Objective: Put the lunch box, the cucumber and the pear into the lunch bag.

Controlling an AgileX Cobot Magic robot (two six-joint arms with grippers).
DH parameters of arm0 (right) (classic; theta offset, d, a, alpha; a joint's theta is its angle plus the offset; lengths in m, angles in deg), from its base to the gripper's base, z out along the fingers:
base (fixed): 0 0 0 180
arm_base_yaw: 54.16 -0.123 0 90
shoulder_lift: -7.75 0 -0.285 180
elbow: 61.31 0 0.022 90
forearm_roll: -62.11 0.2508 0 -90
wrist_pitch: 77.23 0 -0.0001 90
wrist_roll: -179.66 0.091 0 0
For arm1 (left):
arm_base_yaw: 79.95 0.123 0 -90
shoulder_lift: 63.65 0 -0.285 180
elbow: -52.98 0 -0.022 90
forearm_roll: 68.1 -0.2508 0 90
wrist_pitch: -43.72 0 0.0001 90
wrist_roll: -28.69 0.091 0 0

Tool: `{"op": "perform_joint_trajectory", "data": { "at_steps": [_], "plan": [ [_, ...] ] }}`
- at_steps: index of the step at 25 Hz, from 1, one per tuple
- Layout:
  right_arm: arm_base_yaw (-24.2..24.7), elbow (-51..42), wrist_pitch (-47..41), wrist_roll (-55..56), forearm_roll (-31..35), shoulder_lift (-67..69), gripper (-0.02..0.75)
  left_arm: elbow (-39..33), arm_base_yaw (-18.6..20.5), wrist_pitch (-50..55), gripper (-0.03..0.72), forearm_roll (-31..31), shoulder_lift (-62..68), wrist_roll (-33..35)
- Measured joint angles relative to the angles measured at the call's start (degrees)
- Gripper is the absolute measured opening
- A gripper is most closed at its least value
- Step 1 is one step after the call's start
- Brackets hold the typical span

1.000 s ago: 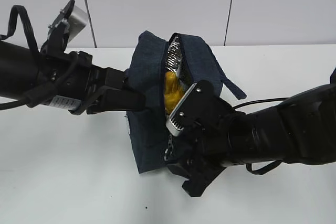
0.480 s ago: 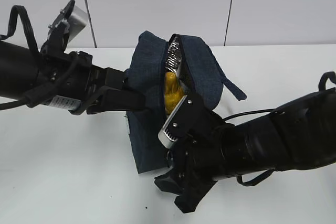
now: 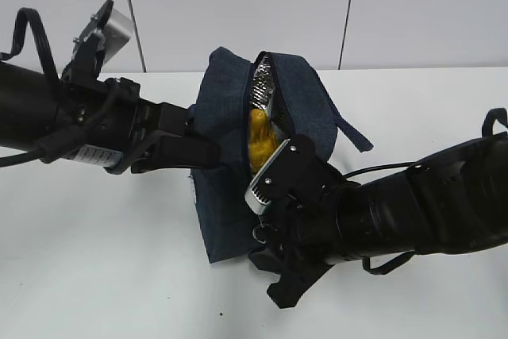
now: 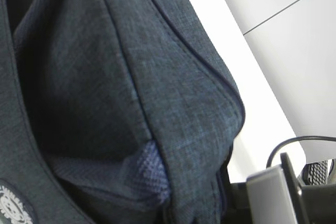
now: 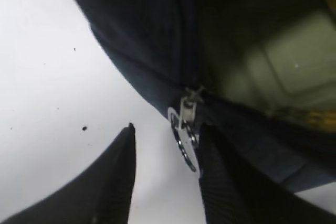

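Packing looks close to done, as far as I can judge. Nearest the camera, the right pincer (image 5: 165, 177) sits low at the front of the lunch bag (image 3: 230, 196), on the worktop (image 3: 95, 275), its two dark fingers (image 5: 113, 177) standing apart with the metal ring pull (image 5: 184, 142) between them; the ring lies against the right-hand finger but I see no pinch on it yet, so the pincer reads as spread, nothing held. Right arm comes in from the lower right of the exterior view, forearm roughly level, wrist tipped down toward the zipper's lower end. Behind that, the bag stands upright with the zipper open along the top, silver foil lining (image 3: 263, 85) showing in the gap. The pear (image 3: 259, 144) is inside, yellow-orange, visible through the opening just above the right wrist. In the right wrist view a pale rounded-corner shape deep in the bag is probably the lunch box (image 5: 294, 61), lid up; dim, so not certain. The cucumber is not visible in any view, neither on the worktop nor in the bag, so I cannot confirm it. Further back on the left, the left arm reaches in level and the left pincer (image 3: 208, 151) is pressed together, butted against the bag's left side; whether it pinches fabric, I cannot tell. What's left seems to be any unseen item, then maybe the zipper.
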Motion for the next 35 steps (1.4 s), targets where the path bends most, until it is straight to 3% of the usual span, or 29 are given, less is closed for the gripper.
{"op": "perform_joint_trajectory", "data": {
  "at_steps": [3, 7, 26, 35],
  "plan": [
    [0.0, 0.0, 0.05, 0.0, 0.0, 0.01, 0.216, 0.0, 0.0, 0.05, -0.015, 0.0, 0.0, 0.0],
    [0.0, 0.0, -0.8, -0.06, 0.0, 0.01, 0.165, 0.0, 0.0, 0.05, -0.015, 0.0, 0.0, 0.0],
    [0.0, 0.65, -1.27, -0.14, 0.0, -0.64, 0.155, 0.0, 0.0, 0.05, -0.015, 0.0, 0.0, 0.0],
    [0.0, 0.65, 2.42, -0.14, 0.0, -0.64, 0.152, 0.0, 0.0, 0.05, -0.015, 0.0, 0.0, 0.0]
  ]
}}
